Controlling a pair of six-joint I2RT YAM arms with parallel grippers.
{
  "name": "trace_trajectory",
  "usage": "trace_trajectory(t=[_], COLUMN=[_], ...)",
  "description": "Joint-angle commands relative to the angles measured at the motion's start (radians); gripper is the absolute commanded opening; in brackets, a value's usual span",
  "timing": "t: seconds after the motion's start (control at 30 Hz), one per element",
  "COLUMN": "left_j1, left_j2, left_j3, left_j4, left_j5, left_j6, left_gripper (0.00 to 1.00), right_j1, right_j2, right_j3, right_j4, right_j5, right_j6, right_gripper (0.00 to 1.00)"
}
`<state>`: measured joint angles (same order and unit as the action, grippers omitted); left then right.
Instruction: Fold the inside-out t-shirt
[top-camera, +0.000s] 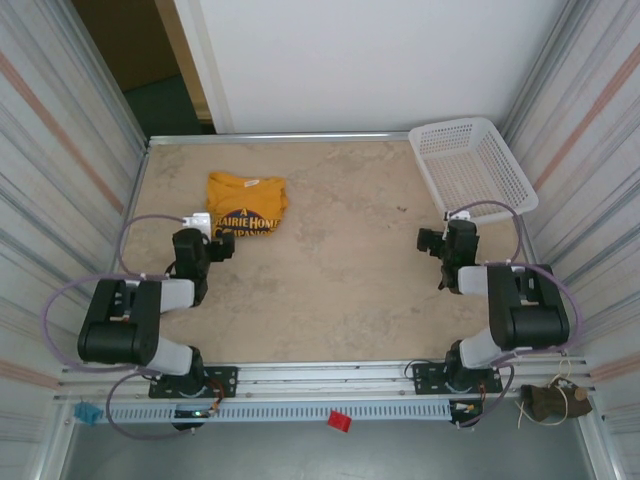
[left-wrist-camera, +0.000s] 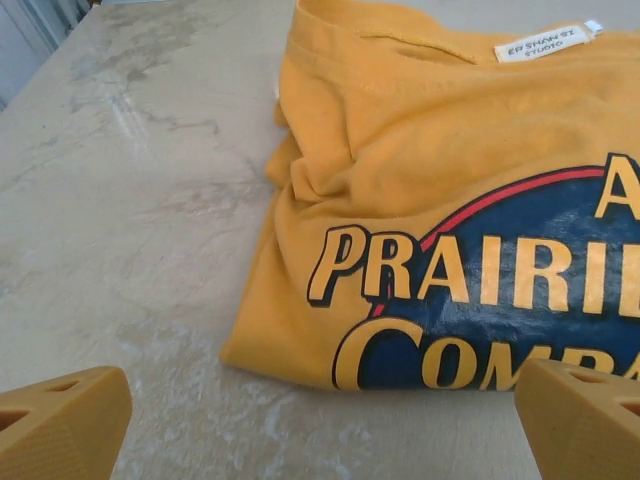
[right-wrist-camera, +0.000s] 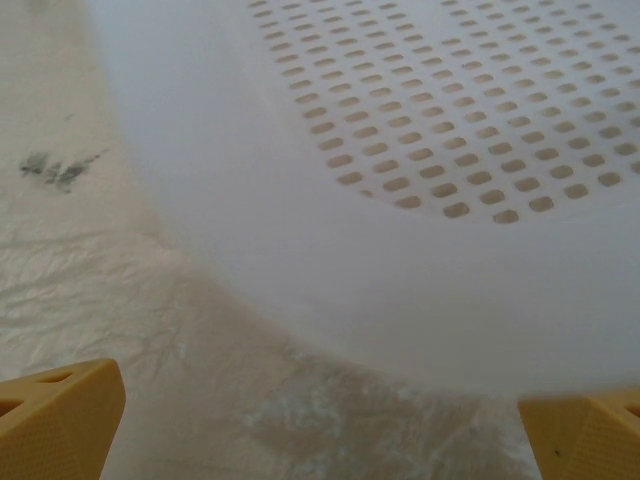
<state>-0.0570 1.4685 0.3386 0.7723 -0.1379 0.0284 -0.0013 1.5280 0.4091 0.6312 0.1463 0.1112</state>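
Mustard-yellow t-shirt (top-camera: 246, 203), lying as a compact folded bundle on the far left part of the marbled beige table (top-camera: 340, 290), well apart from everything on the right side. Its upper face carries yellow printed lettering on a dark blue panel with a red arc over it. The collar edge lies on the far side, with a small white neck label (left-wrist-camera: 543, 43) showing at it. In the left wrist view the cloth (left-wrist-camera: 430, 190) is rumpled along its left edge and lies flat against the tabletop (left-wrist-camera: 130, 230). The left gripper (top-camera: 215, 238) hovers just beside the near edge of the bundle. Its jaws stand wide apart and hold nothing: the two orange fingertips (left-wrist-camera: 60, 425) sit at the bottom corners of the wrist view, clear of the cloth, with the shirt's near hem ahead of them. The right gripper (top-camera: 447, 230) is on the opposite side of the table, near the white perforated plastic basket (top-camera: 450, 126) in the far right corner. Its jaws are likewise spread wide and empty, the fingertips (right-wrist-camera: 60, 420) framing a blurred close view of the basket's wall (right-wrist-camera: 400, 260) above bare tabletop (right-wrist-camera: 100, 260). A slotted aluminium rail (top-camera: 300, 410) runs along the near edge and bears both arm bases.
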Motion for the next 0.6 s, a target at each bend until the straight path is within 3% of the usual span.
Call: trace_trajectory(t=[0.0, 0.03, 0.07, 0.13, 0.57], left_j1=[0.018, 0.021, 0.035, 0.051, 0.037], left_j2=[0.040, 0.038, 0.068, 0.042, 0.042], left_j3=[0.029, 0.077, 0.076, 0.086, 0.076], left_j4=[0.100, 0.001, 0.054, -0.015, 0.010], left_j5=[0.118, 0.136, 0.150, 0.183, 0.181], left_j6=[0.047, 0.045, 0.043, 0.028, 0.047], left_gripper=[0.99, 0.99, 0.99, 0.99, 0.99], right_j1=[-0.058, -0.055, -0.044, -0.031, -0.033], right_j2=[0.012, 0.015, 0.034, 0.009, 0.010], right_j3=[-0.012, 0.000, -0.005, -0.005, -0.010], right_j4=[0.186, 0.164, 0.212, 0.169, 0.183], right_j5=[-0.127, -0.121, -0.100, -0.076, -0.090], right_j6=[0.002, 0.002, -0.009, -0.012, -0.015], right_gripper=[0.99, 0.99, 0.99, 0.99, 0.99])
